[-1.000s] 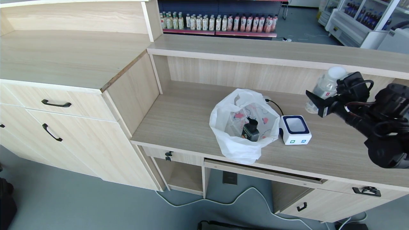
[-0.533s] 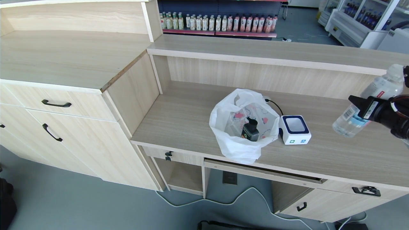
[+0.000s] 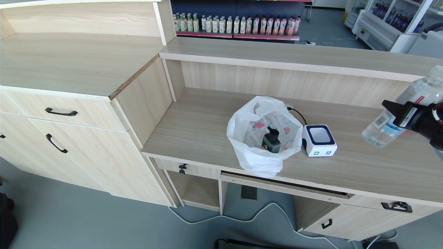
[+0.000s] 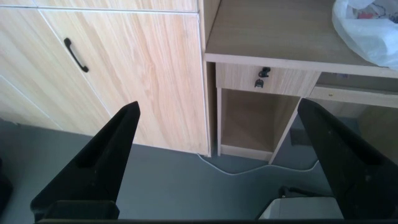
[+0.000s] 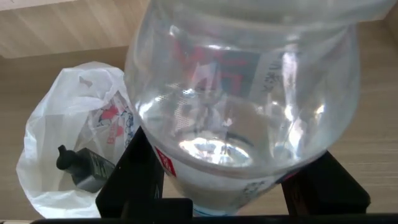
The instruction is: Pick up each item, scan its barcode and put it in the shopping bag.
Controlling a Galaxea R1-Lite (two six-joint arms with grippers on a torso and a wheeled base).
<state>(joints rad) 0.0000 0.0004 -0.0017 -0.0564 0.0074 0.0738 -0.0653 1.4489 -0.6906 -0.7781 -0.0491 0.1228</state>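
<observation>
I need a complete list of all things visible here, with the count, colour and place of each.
counter: 1, light wood, under the other things.
bag: 1, white, open on the counter.
dark bottle: 1, black, inside the bag.
scanner: 1, white with dark rim, on the counter, right of the bag.
cable: 1, black, behind the scanner.
water bottle: 1, clear, tilted above the counter's right end.
drinks: many, mixed colours, in a row far behind.
right gripper: 1, black, shut on the water bottle.
left gripper: 1, black, open, raised, facing the cabinet and desk front.
</observation>
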